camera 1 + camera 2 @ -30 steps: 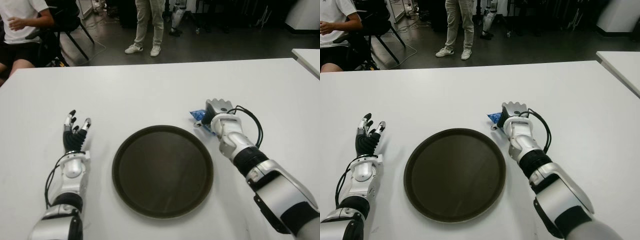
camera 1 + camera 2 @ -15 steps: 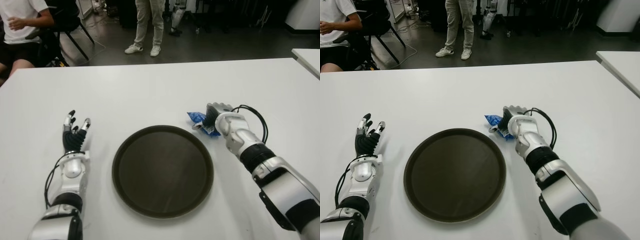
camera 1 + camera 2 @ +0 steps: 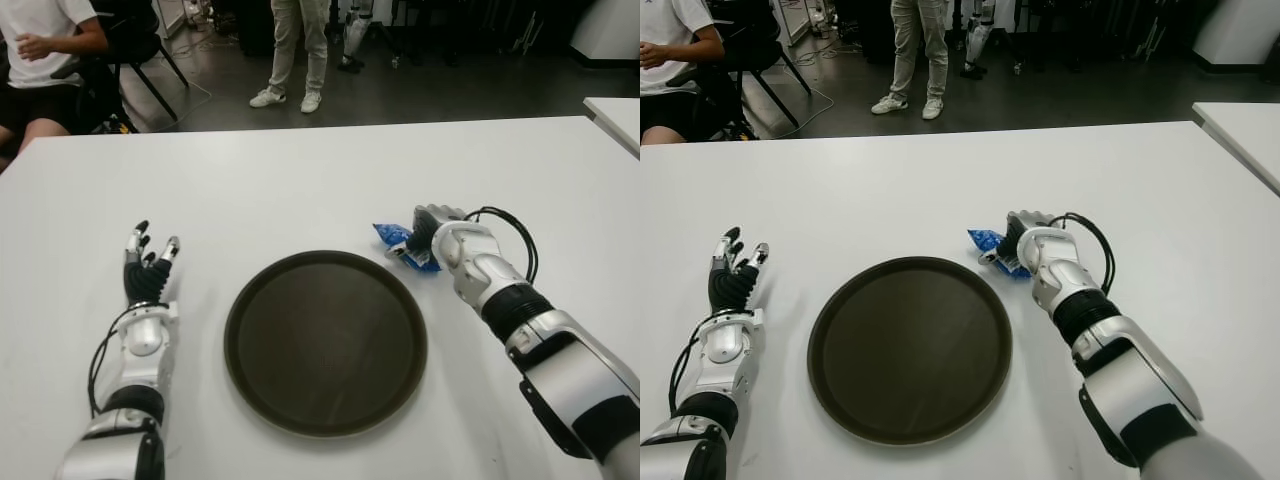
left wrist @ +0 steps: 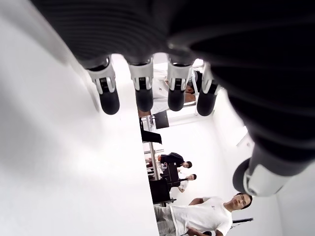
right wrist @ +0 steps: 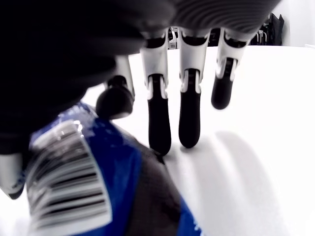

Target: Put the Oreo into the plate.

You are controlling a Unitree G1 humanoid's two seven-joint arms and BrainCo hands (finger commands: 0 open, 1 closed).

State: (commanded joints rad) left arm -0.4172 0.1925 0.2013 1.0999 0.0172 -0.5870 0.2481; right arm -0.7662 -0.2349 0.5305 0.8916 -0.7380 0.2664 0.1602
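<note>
Left eye view first: the white desk [image 3: 300, 180] fills most of the frame, with a round dark plate [image 3: 325, 341] sitting low in the middle, nothing on it. Just off its upper right edge is the blue Oreo packet [image 3: 403, 244], and the right hand [image 3: 440, 232] is right against it from the right. Over at the lower left, the left hand [image 3: 146, 270] shows beside the plate, well apart from it, fingers [image 3: 141, 232] spread and pointing up the frame. Along the top, people's legs and a seated person.

Right eye view: same layout, packet beside the plate's rim, not on it.

Left wrist view: fingers straight and loose, holding nothing.

Right wrist view: the blue wrapper with its barcode fills the lower left, tucked under the palm, the thumb's tip at its far side; three fingers [image 5: 159, 118] reach down to the desk just past it. Looks like a loose, partial grip.
</note>
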